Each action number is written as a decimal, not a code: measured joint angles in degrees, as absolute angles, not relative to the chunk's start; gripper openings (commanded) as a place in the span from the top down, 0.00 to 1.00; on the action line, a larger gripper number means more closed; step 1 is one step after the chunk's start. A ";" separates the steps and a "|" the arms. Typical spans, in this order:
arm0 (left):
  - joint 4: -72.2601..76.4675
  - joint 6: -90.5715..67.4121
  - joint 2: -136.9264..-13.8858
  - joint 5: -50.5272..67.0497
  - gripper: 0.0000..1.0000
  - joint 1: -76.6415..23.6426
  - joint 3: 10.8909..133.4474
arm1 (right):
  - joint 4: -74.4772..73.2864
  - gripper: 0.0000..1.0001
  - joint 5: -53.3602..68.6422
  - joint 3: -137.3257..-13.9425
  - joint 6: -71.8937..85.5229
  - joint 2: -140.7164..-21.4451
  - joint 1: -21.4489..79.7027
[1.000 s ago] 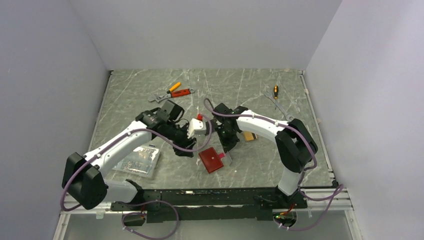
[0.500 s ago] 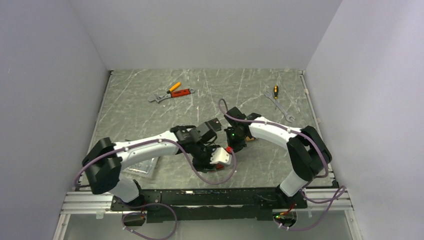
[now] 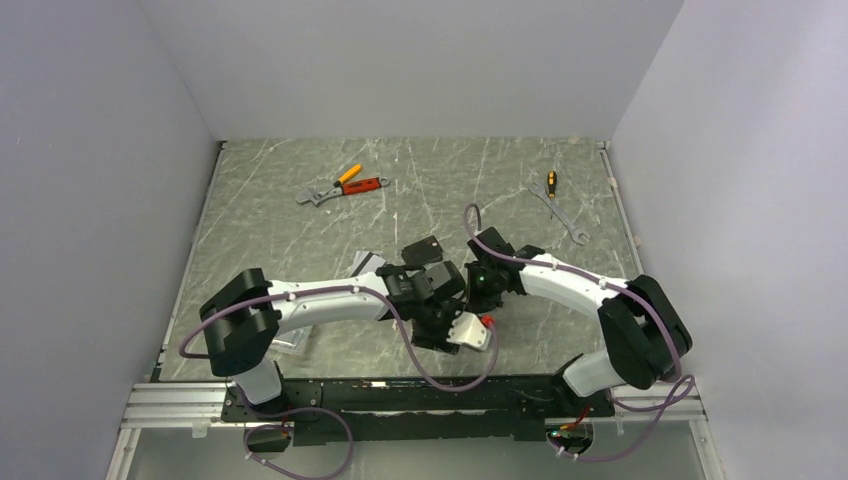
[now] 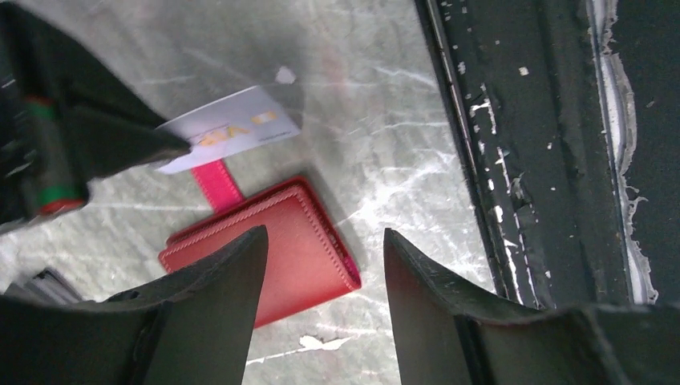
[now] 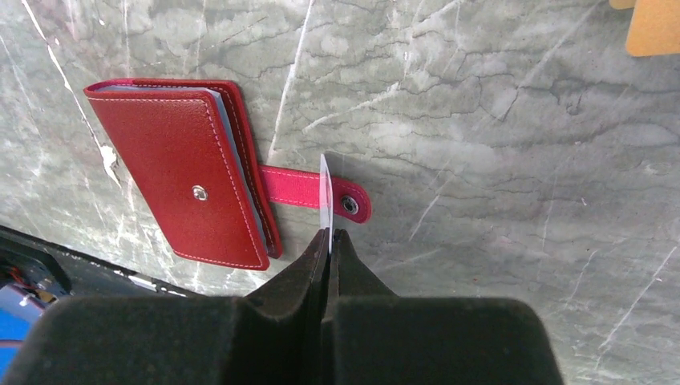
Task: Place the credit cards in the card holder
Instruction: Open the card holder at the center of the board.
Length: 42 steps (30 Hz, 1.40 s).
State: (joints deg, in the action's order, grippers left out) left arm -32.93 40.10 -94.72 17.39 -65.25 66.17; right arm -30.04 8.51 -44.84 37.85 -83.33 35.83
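Presently found small red leather-like folding card holder [image 5: 180, 172] lying closed and flat on grey marbled table [image 5: 497, 160], pink-red snap tab [image 5: 309, 192] stretched out sideways, one corner near black metal rail [image 4: 521, 160] with only a narrow bare strip between. Noted left gripper [image 4: 323, 241] poised over holder with jaws parted fairly wide and gripping nothing; right gripper [image 5: 329, 237] pinched tight on thin silver-white plastic credit card [image 4: 232, 132], edge-on over tab, contact with tab impossible to tell. Saw open stone beyond tab, and flat orange-gold plastic card [image 5: 656, 28] well apart at corner of right wrist view.
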 measured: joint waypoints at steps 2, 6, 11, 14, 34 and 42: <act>-32.03 40.62 -95.50 16.82 0.39 -66.50 65.69 | -29.52 1.00 8.93 -44.31 38.37 -83.11 35.44; -29.54 41.85 -97.19 16.12 0.39 -67.53 64.69 | -28.16 1.00 9.78 -42.89 39.29 -82.46 34.41; -26.61 43.90 -99.92 13.04 0.44 -67.42 64.58 | -25.82 1.00 11.05 -40.40 40.12 -81.49 32.86; -25.71 44.40 -100.92 11.16 0.46 -67.42 64.58 | -24.60 1.00 11.68 -39.57 40.40 -81.23 32.60; -28.14 43.51 -97.58 2.66 0.60 -67.48 64.58 | -21.26 1.00 12.67 -37.41 41.65 -81.01 32.27; -30.33 42.13 -92.33 1.28 0.62 -66.06 64.03 | -21.10 1.00 12.64 -37.32 41.65 -81.01 32.27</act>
State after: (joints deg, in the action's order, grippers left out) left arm -30.33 42.13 -92.33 1.28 -66.06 64.03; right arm -21.10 12.64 -37.32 41.65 -81.01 32.27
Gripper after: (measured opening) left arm 0.395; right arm 0.009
